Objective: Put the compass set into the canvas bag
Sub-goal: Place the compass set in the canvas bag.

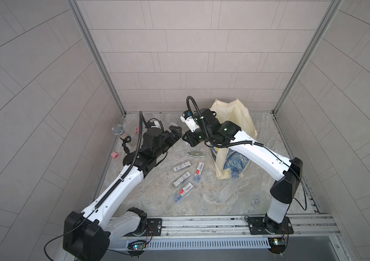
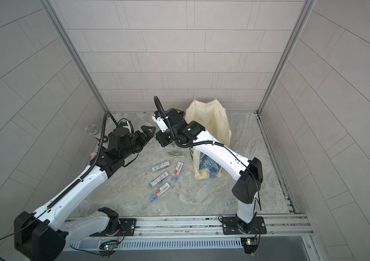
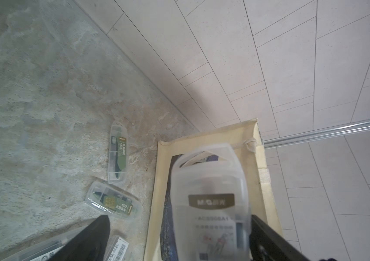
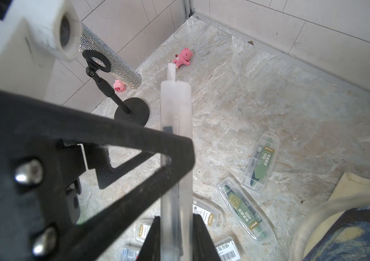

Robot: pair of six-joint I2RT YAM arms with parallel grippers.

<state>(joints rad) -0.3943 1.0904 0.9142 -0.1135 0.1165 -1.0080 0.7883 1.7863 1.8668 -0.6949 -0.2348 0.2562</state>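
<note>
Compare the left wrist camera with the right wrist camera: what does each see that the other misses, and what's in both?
Only the left wrist view: the labelled face of the compass set case, framed by the open left gripper. Only the right wrist view: the microphone on its stand, a pink toy, a second pink toy, and the right gripper shut on the case, seen edge-on. Both: that case, the canvas bag and the green-labelled cases near it.
</note>
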